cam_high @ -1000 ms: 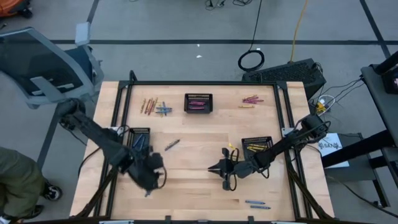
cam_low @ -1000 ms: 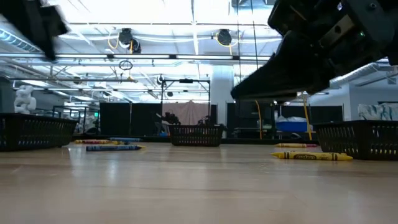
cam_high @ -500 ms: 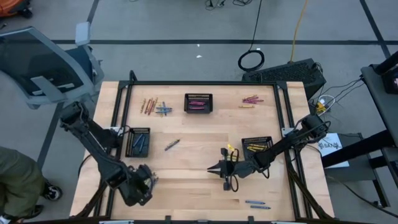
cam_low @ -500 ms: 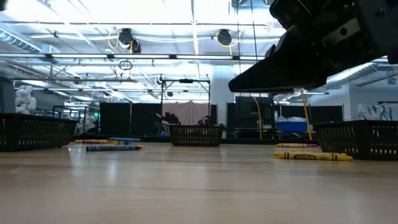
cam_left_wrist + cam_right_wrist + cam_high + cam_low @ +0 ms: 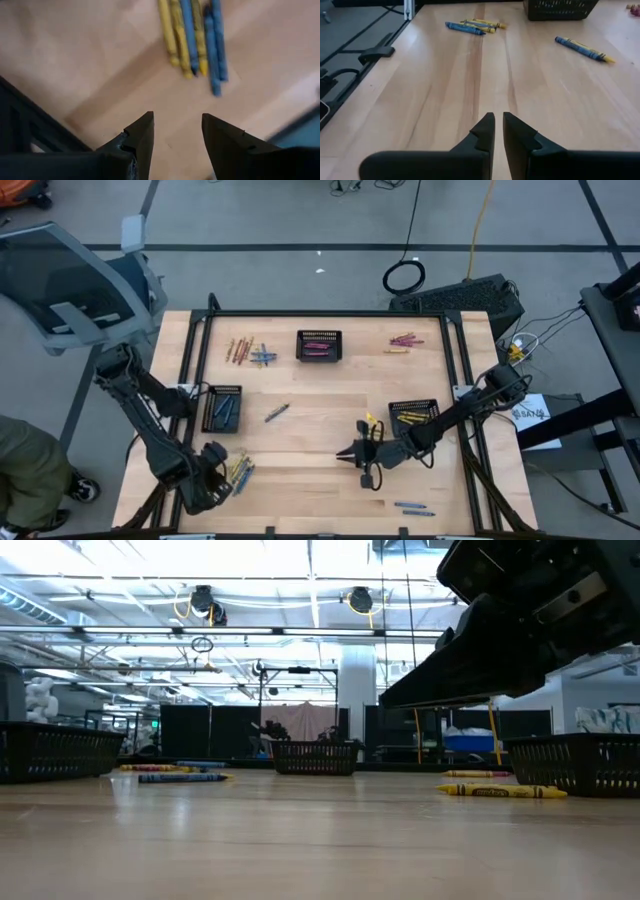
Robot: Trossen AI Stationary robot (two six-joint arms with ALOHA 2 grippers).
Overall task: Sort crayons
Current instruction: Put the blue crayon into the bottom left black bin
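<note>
1. The wooden table (image 5: 310, 430) carries three black mesh baskets: one at the far middle (image 5: 318, 345), one on the left side (image 5: 221, 408) with dark sticks inside, and one on the right side (image 5: 413, 413) with yellow sticks in it
2. Crayons lie in several loose groups: a mixed heap (image 5: 250, 352) just left of the far basket, a pink and yellow cluster (image 5: 402, 341) at the far right, a lone pair (image 5: 276, 412) near the middle, two blue ones (image 5: 413, 507) near the front edge on the right, and a yellow and blue bunch (image 5: 238, 471) near the front left corner
3. A grey chair (image 5: 70, 275) stands off the far left corner, and a coiled black cable (image 5: 404, 277) lies on the floor beyond the table
4. Someone's trouser leg and shoe (image 5: 35, 475) show at the left edge, off the table
5. The left gripper (image 5: 177, 137) hangs over the front left corner with its fingers apart and empty; the yellow and blue bunch (image 5: 195, 37) lies on bare wood just ahead of the tips, not touched
6. The left arm reaches from its mount at the left edge toward the front, folded at the elbow
7. The right gripper (image 5: 498, 131) sits low over the middle front of the table, fingers nearly together and holding nothing, with open wood in front of it
8. The right arm stretches from the right edge across in front of the right basket
</note>
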